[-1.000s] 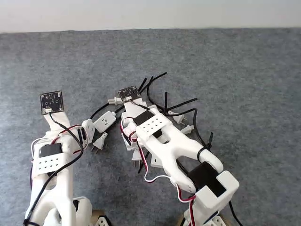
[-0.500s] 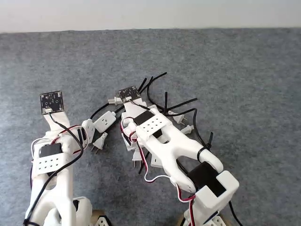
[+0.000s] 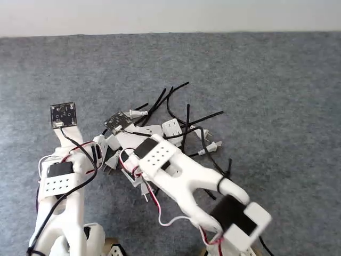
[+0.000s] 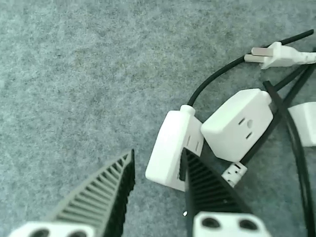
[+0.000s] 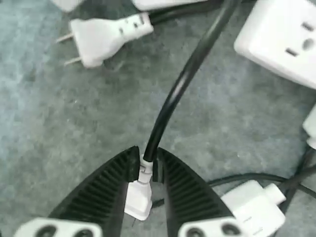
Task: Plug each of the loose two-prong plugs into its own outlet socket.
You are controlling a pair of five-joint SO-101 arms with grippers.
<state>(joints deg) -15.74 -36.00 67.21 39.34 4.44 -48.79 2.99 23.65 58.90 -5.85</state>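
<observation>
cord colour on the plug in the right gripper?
Black cord, running from a white plug clamped in the right gripper; clearest in the right wrist view.

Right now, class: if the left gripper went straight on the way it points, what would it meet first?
Probably the white outlet block, which lies partly between the left gripper's open fingers, close against one finger. Beside it is bare grey carpet. Depth is unclear.

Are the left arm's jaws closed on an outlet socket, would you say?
No, the left gripper has its jaws partly open, clamping nothing, with the white outlet socket lying by one of them.
</observation>
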